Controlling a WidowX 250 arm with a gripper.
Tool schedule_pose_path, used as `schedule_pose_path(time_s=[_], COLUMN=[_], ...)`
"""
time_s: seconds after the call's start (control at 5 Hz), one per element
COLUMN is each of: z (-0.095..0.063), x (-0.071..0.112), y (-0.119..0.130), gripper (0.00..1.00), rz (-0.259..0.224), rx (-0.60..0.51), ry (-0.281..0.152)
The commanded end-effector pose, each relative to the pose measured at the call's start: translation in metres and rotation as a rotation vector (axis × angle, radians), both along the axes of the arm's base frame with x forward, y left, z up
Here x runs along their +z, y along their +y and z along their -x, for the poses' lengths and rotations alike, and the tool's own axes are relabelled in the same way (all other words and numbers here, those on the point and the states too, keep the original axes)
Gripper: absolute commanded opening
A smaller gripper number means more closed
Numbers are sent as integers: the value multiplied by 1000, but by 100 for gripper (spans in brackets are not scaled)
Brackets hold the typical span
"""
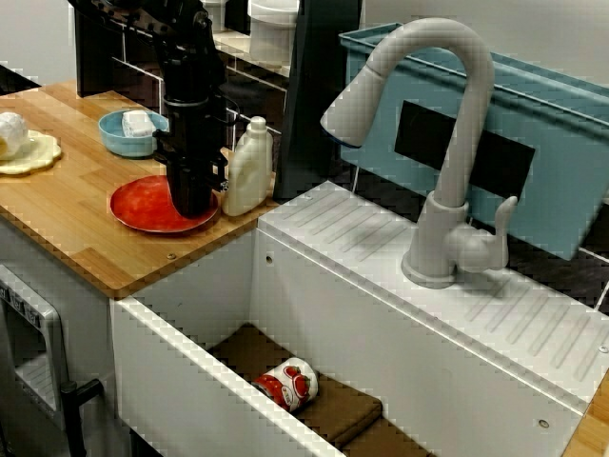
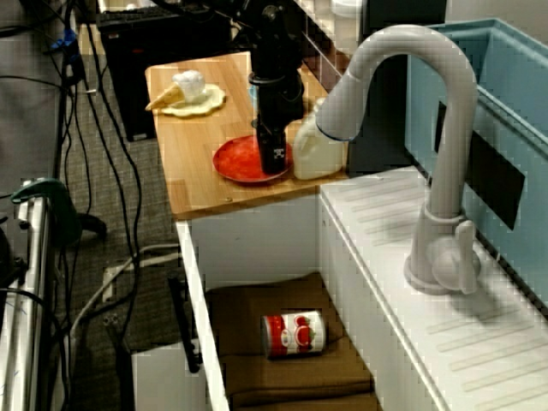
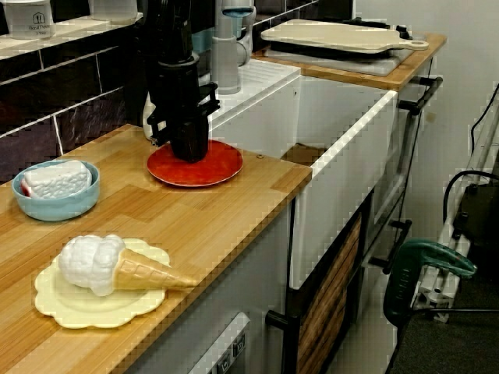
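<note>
My black gripper point(image 1: 190, 205) points straight down, with its tip on or just over the red plate point(image 1: 141, 205) on the wooden counter. Seen from above the sink, the gripper point(image 2: 276, 163) covers the right part of the plate point(image 2: 235, 161). Looking along the counter, the gripper point(image 3: 189, 152) stands on the plate's point(image 3: 214, 167) far half. The fingers merge into one dark block, so I cannot make out a gap or anything held between them. A white bottle point(image 1: 249, 167) stands upright close to the gripper's right, at the plate's edge.
A blue bowl point(image 3: 54, 204) holding a white block point(image 3: 54, 179) sits behind the plate. A toy ice cream cone point(image 3: 117, 265) lies on a yellow plate point(image 3: 47, 304). In the sink, a red-and-white can point(image 2: 294, 334) lies on a brown cloth point(image 2: 257, 377). A tall faucet point(image 1: 447, 143) rises right of the bottle.
</note>
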State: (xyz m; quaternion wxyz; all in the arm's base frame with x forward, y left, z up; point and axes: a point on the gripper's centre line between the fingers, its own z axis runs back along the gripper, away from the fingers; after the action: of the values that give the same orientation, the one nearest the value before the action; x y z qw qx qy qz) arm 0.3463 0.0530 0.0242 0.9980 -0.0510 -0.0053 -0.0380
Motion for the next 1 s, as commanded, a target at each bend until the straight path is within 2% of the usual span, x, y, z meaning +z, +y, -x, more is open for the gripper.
schedule_pose_path(time_s=[0.0,0.4,0.8], z=[9,12,25], x=[19,29,34], y=[2,15,27], gripper=[100,100,100], rz=[15,46,43], rx=[-17,3,15], ry=[-33,-51,-67])
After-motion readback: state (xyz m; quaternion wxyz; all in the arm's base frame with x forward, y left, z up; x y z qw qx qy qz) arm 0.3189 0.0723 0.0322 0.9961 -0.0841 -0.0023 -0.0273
